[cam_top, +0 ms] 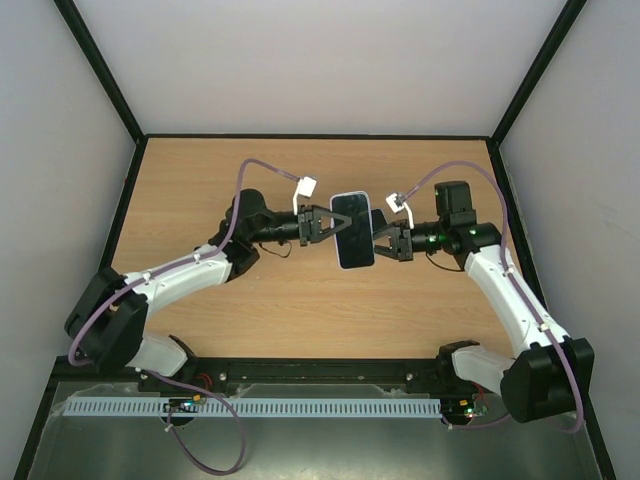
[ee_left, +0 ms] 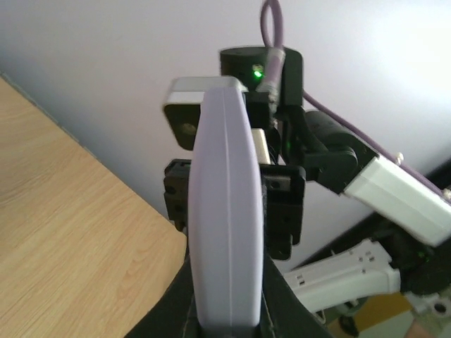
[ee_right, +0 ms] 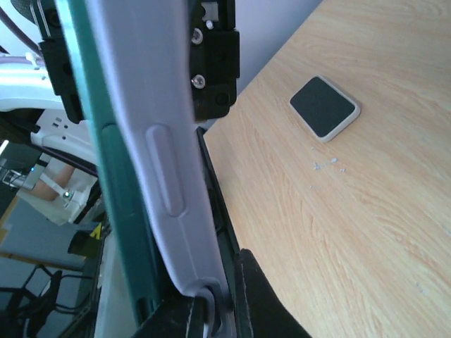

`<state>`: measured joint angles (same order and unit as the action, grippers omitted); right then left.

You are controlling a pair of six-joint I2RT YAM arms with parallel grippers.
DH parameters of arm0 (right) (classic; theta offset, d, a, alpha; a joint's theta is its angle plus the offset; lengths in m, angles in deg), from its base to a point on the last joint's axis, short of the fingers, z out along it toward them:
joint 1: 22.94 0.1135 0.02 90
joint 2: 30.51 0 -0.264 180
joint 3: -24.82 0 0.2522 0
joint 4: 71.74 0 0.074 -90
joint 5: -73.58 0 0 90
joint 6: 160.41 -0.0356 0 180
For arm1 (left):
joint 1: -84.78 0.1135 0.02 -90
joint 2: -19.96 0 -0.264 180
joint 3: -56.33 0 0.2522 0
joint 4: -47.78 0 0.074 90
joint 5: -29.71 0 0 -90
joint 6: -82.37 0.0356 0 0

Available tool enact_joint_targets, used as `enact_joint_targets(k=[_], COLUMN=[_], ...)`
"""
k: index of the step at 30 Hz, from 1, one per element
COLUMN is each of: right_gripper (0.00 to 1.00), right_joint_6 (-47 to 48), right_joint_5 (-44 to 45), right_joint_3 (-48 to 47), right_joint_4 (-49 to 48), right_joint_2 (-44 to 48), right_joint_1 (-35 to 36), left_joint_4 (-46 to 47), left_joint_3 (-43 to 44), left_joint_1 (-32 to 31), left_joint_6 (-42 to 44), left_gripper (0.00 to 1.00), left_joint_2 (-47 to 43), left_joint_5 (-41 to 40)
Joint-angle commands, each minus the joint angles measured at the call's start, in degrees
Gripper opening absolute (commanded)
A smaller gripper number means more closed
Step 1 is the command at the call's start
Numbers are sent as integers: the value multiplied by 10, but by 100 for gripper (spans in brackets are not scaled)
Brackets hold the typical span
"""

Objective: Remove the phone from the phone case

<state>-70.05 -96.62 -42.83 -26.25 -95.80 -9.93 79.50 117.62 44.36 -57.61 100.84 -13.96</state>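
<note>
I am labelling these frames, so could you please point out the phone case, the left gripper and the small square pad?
phone case (ee_left: pixel 225 211), left wrist view, its lavender side edge.
left gripper (cam_top: pixel 330 225), top view, midway between its fingertips.
small square pad (ee_right: pixel 323 107), right wrist view, its dark centre.

The table (cam_top: pixel 300 310) is a light wood-grain top, kind of pale oak look, with the grain running left to right in the overhead view. A thin black edge strip (cam_top: pixel 320 137) runs along the far side. The only loose item I can spot lying on it is a small square pad (ee_right: pixel 324 107), dark in the middle with a white rim, sitting flat. Just beside it are a few tiny white specks (ee_right: pixel 328 167).
</note>
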Motion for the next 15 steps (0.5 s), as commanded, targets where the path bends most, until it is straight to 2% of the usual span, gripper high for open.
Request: enact_joint_targets(k=[1, 2, 6, 8, 10, 13, 15], right_gripper=[2, 2, 2, 2, 2, 2, 2], right_joint_6=[-60, -65, -118, -136, -152, -183, -207], right_joint_5=[9, 24, 126, 166, 216, 298, 359], right_joint_3=[-17, -12, 28, 49, 63, 72, 68], right_joint_4=[-95, -84, -62, -51, -36, -15, 11], right_joint_2=[7, 8, 22, 30, 35, 35, 26], right_joint_1=[-3, -4, -22, -33, -35, -38, -41], left_joint_4=[-83, -99, -126, -125, -160, -206, -244], left_joint_3=[34, 49, 89, 91, 101, 104, 105], left_joint_1=[-26, -20, 4, 11, 11, 5, -25], left_joint_6=[19, 31, 60, 68, 93, 120, 159], left_gripper=[4, 8, 48, 62, 69, 73, 74], left_joint_2=[44, 49, 77, 76, 71, 62, 52], left_joint_5=[20, -12, -128, -188, -257, -363, -438])
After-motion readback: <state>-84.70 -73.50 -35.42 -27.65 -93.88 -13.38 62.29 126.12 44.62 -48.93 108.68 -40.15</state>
